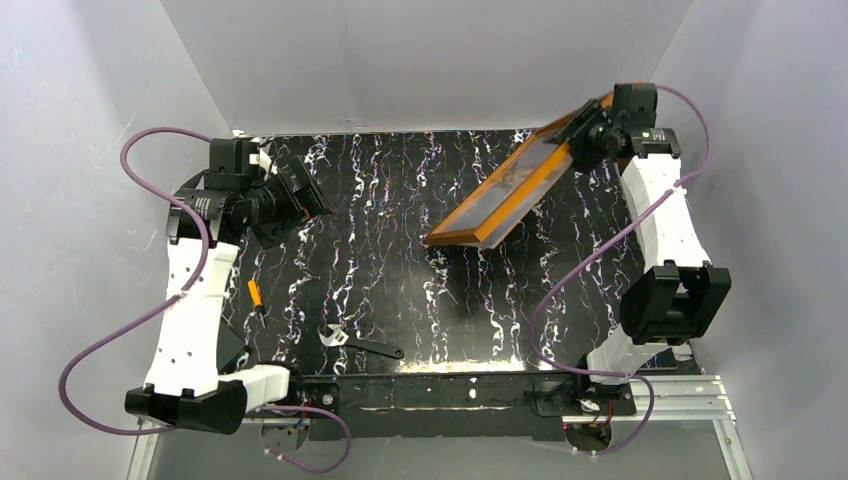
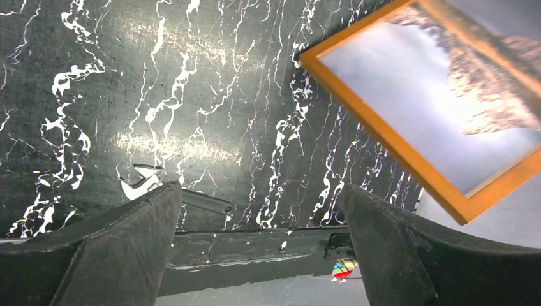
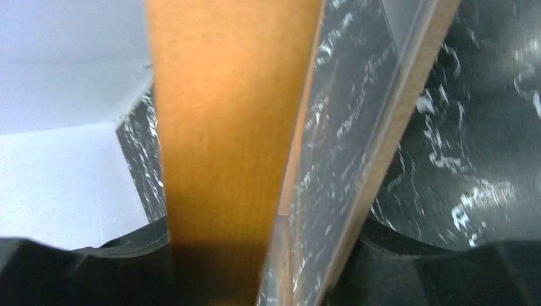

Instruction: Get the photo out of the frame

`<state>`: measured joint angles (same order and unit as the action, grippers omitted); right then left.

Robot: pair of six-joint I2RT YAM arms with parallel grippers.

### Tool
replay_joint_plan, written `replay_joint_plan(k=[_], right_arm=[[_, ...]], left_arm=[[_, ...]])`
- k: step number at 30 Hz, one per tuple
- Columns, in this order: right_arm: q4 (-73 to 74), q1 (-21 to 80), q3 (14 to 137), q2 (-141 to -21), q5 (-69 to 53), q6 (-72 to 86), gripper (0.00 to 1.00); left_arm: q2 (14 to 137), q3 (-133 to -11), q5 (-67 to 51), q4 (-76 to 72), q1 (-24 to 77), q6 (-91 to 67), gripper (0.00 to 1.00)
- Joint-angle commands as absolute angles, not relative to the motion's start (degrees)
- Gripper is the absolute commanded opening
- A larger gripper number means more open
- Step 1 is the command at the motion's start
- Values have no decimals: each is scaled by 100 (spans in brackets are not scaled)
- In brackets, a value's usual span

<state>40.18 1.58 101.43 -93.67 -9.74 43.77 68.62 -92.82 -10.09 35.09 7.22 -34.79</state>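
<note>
Right arm: reaches to the far right corner of the counter (image 1: 400, 200). The right claw (image 1: 580, 140) is clenched on the upper end of the frame (image 1: 455, 238). The frame hangs tilted over the counter, lower end toward the centre. The photo (image 2: 434, 108) sits inside it.

Left arm: folded at far left. The left claw (image 1: 300, 205) is released, its jaws spread wide and pointing toward the frame.

A wrench (image 1: 360, 343) lies near the front edge. A multicoloured sticker (image 2: 344, 268) is too small to read.
</note>
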Motion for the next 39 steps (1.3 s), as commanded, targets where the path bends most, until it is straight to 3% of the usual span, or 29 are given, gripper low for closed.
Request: replay_joint_plan(k=[1,12,23,29,34,39], right_arm=[[3669,-22,9220,-9049,-1661,4522,1],[923,-167,6101,-8134,-1528,5252,1],[-1291,-225,4966,-8737,-1960,4793,1],[-1580,-751,5104,-9128,-2560,4302,1],[-946,-1093,5651,-9650,-3575,3555,1],[-358,-1627,5830,-9763,-3743,2960,1]], left_arm=[[6943,-9229,-1264,3701,703,-3557,98],[6906,-8806,-1571,3502,710,-3696,98],[6753,-8209,-1858,3243,785,-3746,98],[6725,-7714,-2044,2955,1022,-3842,98],[6754,-7340,-2128,2689,1219,-3950,98],[6808,-7175,-2112,2531,1472,-3995,98]])
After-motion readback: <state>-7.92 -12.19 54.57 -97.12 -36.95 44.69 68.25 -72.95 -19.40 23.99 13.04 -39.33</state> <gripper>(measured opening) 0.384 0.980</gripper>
